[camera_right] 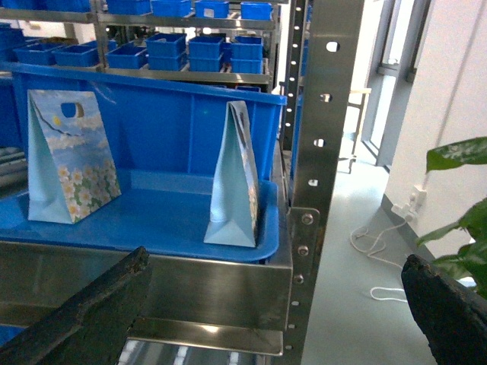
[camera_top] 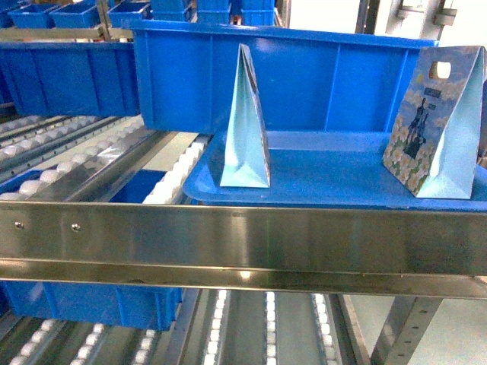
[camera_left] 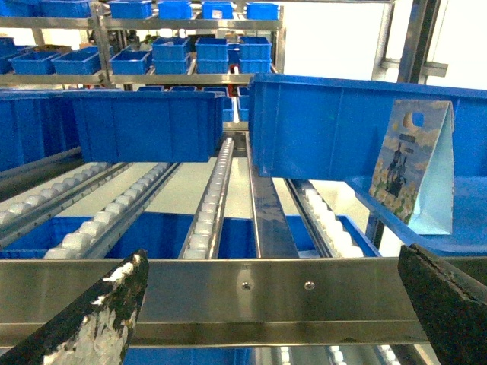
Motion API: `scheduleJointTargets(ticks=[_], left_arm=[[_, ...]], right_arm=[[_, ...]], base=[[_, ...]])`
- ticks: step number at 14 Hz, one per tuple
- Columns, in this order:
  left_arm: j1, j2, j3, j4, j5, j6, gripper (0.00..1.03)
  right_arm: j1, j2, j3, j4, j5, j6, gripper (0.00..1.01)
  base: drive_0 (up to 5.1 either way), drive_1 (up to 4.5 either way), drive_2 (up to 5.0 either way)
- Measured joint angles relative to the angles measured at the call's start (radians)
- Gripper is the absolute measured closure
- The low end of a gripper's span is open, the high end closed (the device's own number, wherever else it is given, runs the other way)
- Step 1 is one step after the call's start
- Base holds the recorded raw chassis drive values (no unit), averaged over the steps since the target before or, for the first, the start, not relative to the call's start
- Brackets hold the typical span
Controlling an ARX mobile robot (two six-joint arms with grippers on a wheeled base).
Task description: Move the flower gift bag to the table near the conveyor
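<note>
Two pale blue gift bags with a flower print stand upright on a blue tray (camera_top: 327, 179) on the conveyor (camera_top: 84, 156). I see the left bag (camera_top: 244, 125) edge-on, and the right bag (camera_top: 435, 125) shows its printed face. The right wrist view has both: a daisy-faced bag (camera_right: 70, 160) and an edge-on bag (camera_right: 236, 182). The left wrist view shows one bag (camera_left: 415, 167). My left gripper (camera_left: 272, 258) and right gripper (camera_right: 275, 260) are open and empty, in front of the conveyor's steel front rail (camera_top: 243, 236). Neither gripper shows in the head view. The table is out of view.
A large blue bin (camera_top: 289, 76) stands right behind the tray. Further blue bins (camera_left: 144, 125) sit on the roller lanes (camera_left: 213, 190) and the shelves behind. A steel rack post (camera_right: 319, 152) rises at the tray's right end. A plant (camera_right: 464, 220) and a floor cable (camera_right: 380, 243) lie beyond.
</note>
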Motion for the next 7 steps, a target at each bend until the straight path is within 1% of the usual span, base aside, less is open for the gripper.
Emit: scheduleJointTargets(ticks=[1,2,3,5,7], left_arm=[[-0.009,0.054,0.0,0.05,0.003,0.003,0.05],[-0.011,0.124,0.0,0.13,0.016,0.01,0.05],[-0.011,0.201,0.001,0.214,0.028,0.015,0.05],[-0.011,0.424,0.018,0.42,0.069,0.021,0.05],[-0.014,0.653,0.111,0.606,0.111,0.023,0.05]], right_arm=[[0.031,0.064,0.0,0.076,0.012,0.0,0.03],[0.06,0.143,0.0,0.162,0.031,0.0,0.03],[0.078,0.217,0.001,0.239,0.046,0.0,0.03],[0.098,0.385,0.003,0.403,0.058,0.0,0.03],[0.103,0.598,0.048,0.581,0.06,-0.004,0.03]], base=[[0.0,0.0,0.0],[0.0,0.0,0.0],[0.0,0.0,0.0],[0.0,0.0,0.0],[0.0,0.0,0.0]])
